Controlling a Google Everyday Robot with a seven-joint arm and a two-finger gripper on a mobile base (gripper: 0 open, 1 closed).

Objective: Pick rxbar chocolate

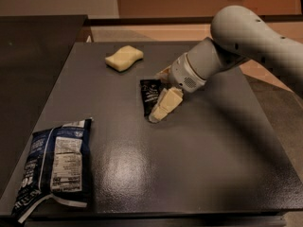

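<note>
1. You have the tool (159,97) low over the mid-bench (213,164), jaws apart and gripping nothing. The far finger is mostly hidden behind the wrist.
2. rxbar chocolate (148,93) lies flat just left of the tool, its right edge overlapped by the near finger (165,104).
3. Sponge (124,58) sits behind, chip bag (57,167) front-left.

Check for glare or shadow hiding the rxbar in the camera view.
Camera view: dim, warm light; glare sits on the near half of the table, away from the rxbar chocolate; the end effector, at the bar's right edge, covers part of it.
</note>
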